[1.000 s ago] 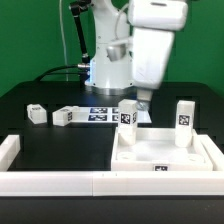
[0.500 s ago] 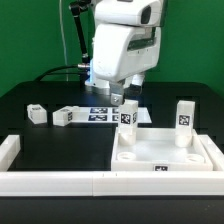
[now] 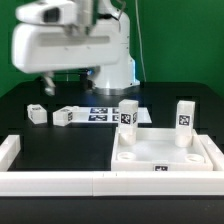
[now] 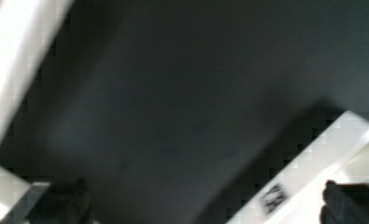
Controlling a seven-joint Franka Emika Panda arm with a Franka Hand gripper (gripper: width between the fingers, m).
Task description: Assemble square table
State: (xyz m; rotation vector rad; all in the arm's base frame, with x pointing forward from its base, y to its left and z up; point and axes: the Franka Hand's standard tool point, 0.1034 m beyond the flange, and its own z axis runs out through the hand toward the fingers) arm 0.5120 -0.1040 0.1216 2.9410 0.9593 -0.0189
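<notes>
Retreat was the change: the arm point(image 3: 70, 40) had swung off the upright leg point(image 3: 128, 113) toward the exterior view's left, jaws spread and empty (nothing between them in the wrist view), leaving the square top point(image 3: 165, 152) at that view's right with two legs standing, so a loose leg point(image 3: 68, 116) on the bench point(image 3: 60, 140) looked next.

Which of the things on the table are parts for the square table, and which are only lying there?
Belong to the job: square top; upright leg on it; second upright leg on it; small loose leg; lying leg.
Only lying there: marker board; white border walls.
</notes>
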